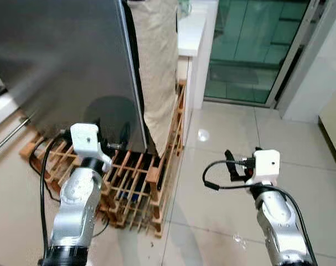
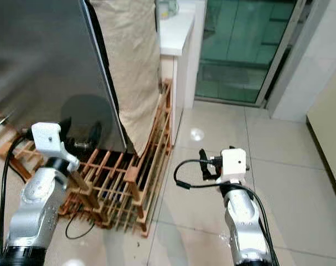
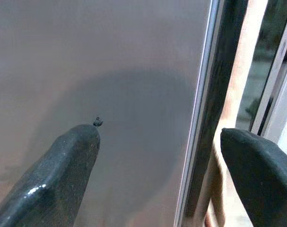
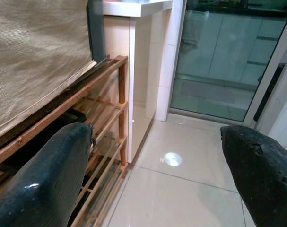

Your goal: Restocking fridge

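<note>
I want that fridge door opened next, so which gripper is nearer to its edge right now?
Left. The left gripper is open right in front of the grey fridge door, beside its edge. The right gripper is open over the tiled floor, well off to the side.

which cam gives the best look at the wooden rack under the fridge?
Left eye view: the wooden rack shows nearly whole, slats and corner posts, under the grey fridge door, with the left gripper above it. Right eye view shows much the same. Right wrist view catches one end with shelf rails. Left wrist view gives a blurred sliver beside the door edge.
</note>
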Motion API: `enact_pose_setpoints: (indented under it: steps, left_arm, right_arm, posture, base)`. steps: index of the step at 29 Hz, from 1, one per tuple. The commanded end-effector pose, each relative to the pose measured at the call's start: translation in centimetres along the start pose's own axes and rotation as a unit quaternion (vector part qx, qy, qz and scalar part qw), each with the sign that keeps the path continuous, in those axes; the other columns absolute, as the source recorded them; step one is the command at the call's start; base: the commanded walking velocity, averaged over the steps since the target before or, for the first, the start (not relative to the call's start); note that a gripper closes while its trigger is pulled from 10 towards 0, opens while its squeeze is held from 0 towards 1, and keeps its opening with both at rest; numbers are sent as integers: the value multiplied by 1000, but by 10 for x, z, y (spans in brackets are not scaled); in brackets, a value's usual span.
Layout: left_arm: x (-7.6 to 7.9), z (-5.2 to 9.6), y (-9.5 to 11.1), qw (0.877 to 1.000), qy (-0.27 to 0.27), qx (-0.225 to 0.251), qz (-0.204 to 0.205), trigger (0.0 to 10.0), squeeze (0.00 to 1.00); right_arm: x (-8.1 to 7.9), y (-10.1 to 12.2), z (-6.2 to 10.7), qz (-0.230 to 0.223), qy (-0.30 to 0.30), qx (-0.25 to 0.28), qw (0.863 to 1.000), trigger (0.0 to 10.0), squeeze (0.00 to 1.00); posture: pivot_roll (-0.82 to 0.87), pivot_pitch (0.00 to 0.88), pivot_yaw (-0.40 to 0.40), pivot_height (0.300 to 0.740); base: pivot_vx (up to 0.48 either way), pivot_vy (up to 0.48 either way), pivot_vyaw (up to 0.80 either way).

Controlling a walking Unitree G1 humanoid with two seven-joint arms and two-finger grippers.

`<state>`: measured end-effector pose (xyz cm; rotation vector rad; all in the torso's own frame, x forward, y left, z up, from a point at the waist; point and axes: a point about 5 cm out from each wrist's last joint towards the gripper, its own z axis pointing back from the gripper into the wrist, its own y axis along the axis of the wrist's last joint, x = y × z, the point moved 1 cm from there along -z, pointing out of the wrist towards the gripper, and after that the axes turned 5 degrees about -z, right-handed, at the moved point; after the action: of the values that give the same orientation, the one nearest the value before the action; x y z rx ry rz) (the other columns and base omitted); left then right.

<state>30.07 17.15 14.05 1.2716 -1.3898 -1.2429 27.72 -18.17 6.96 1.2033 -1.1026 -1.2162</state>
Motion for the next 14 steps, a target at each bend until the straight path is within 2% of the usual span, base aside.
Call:
enact_pose_setpoints:
  steps: [1,7,10,14]
  left_arm:
    - [-4,-7,2,1000,14,-6,8,10000,0]
    - [-17,-29,20,998,56,7,38,10000,0]
    - [-22,-31,25,997,70,9,44,10000,0]
    - [-20,-31,28,997,66,12,49,10000,0]
  right_arm:
    - [4,4,-3,-8,-13,5,1000,10000,0]
    - [5,8,-6,-11,-16,12,1000,10000,0]
    - [5,6,-5,-11,-18,11,1000,10000,0]
    - [5,4,-3,-11,-20,8,1000,10000,0]
  posture:
    - [-128,0,61,740]
    - [-142,0,70,740]
    - [-145,0,74,740]
    - [-145,0,74,740]
  base:
    - [0,0,0]
    - [0,0,0]
    - [0,0,0]
    - [0,0,0]
